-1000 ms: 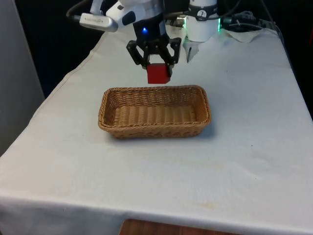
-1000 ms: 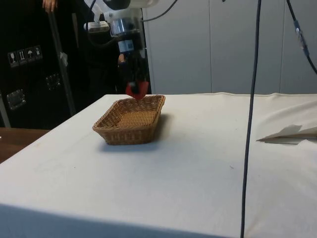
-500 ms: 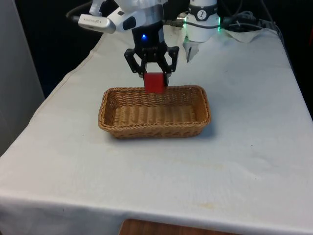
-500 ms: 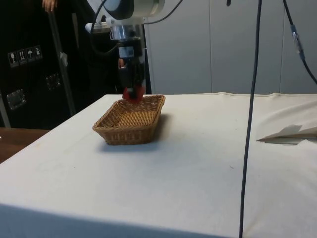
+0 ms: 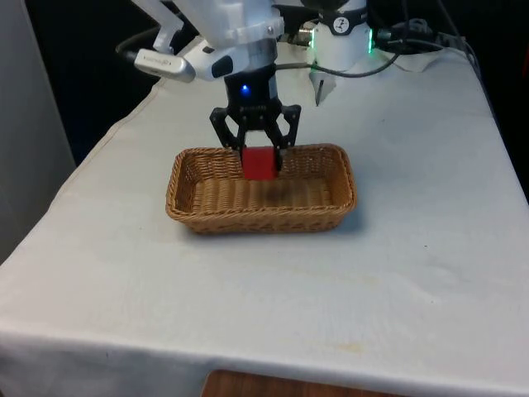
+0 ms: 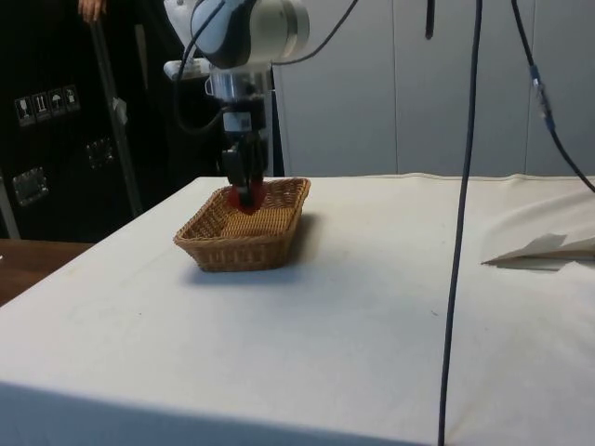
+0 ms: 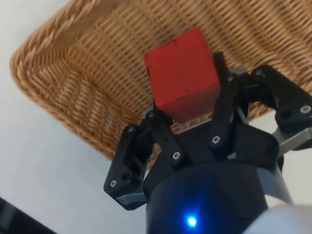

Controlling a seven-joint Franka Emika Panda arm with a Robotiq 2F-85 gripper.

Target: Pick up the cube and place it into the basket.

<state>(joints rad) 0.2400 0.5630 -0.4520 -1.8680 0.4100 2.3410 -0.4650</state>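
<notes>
While hanging over oblong woven wicker basket [image 5: 207, 217] on white-clothed table [image 5: 397, 265], black two-finger claw [image 5: 259, 165] clamped on red cube [image 5: 259, 164], above basket's far-middle interior.

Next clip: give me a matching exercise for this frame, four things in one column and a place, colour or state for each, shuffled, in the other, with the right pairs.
Things:
1. cube
2. basket
3. end effector
4. table cloth

Descriptions:
A. woven, brown, standing on the table
B. white, spread over the table
C. red, held above the basket's floor
D. black, shut on the cube over the basket

Pairs: 1-C, 2-A, 3-D, 4-B
</notes>
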